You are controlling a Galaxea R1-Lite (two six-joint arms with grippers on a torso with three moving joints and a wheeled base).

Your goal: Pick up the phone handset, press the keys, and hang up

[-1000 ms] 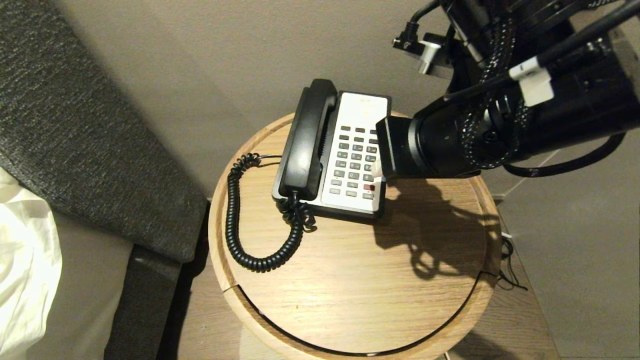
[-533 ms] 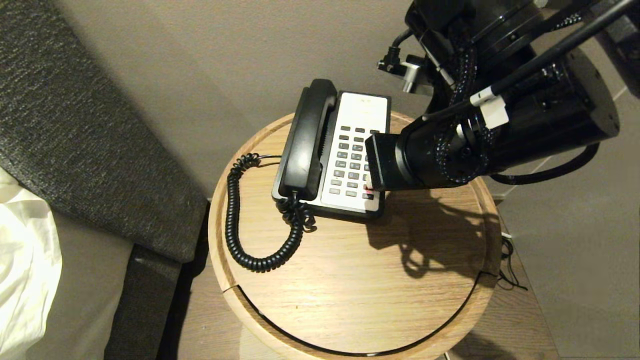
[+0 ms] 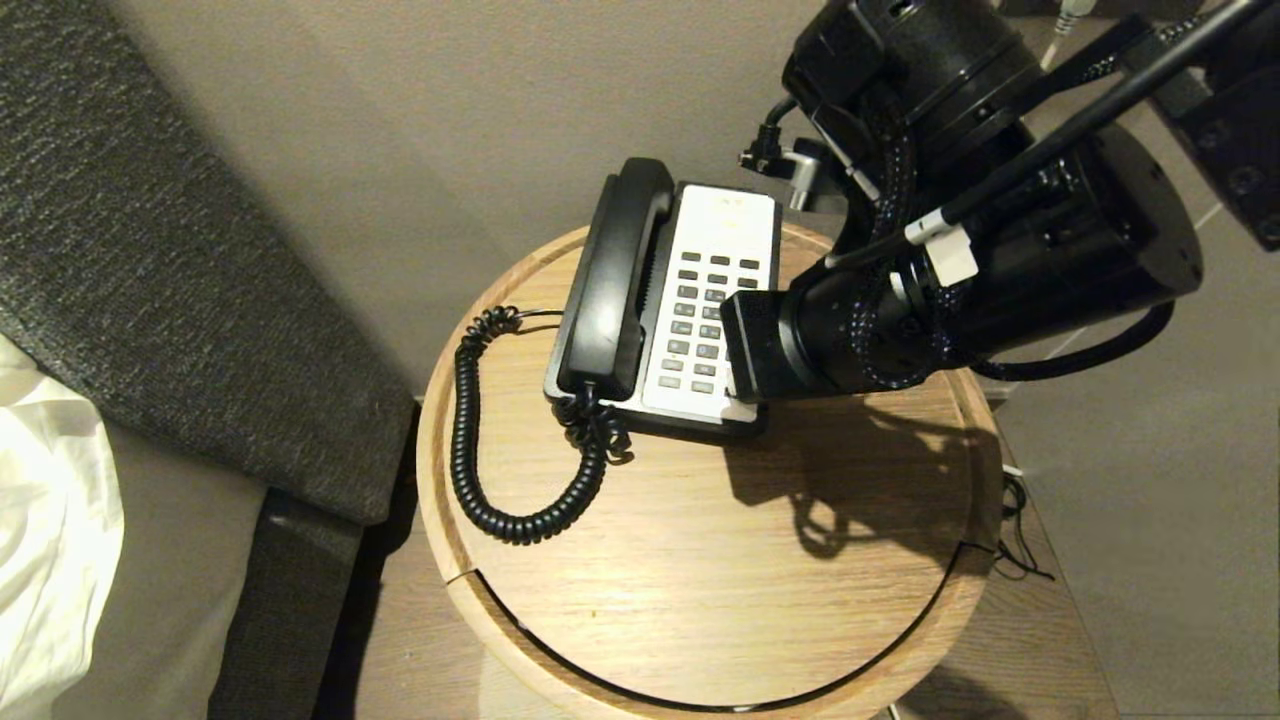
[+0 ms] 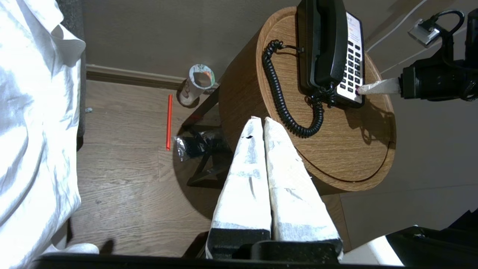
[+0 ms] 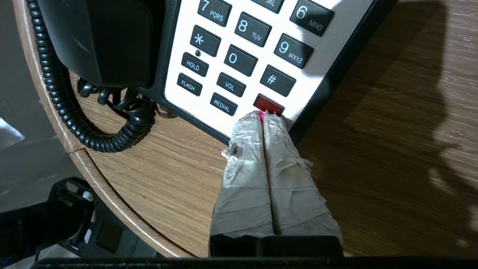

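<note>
The glossy black phone handset (image 3: 610, 280) lies in its cradle on the left side of the black-and-white phone base (image 3: 728, 235); its coiled cord (image 3: 470, 440) loops over the round wooden table (image 3: 700, 580). My right gripper (image 5: 263, 116) is shut and holds nothing. Its taped fingertips touch the red key (image 5: 269, 104) at the near right corner of the keypad (image 5: 242, 41). In the head view the right wrist (image 3: 850, 330) hides those tips. My left gripper (image 4: 260, 119) is shut and empty, hanging beside the table, clear of the handset (image 4: 328, 41).
A grey upholstered panel (image 3: 150, 250) and white bedding (image 4: 33, 112) lie left of the table. On the wooden floor by the table are a paper cup (image 4: 198, 82), a red stick (image 4: 169, 121) and a black bag (image 4: 194, 144). The wall runs behind the phone.
My right arm has slid along the right side of the keypad toward its near end, bringing the shut fingertips onto the red key. The handset and the left gripper have stayed still.
</note>
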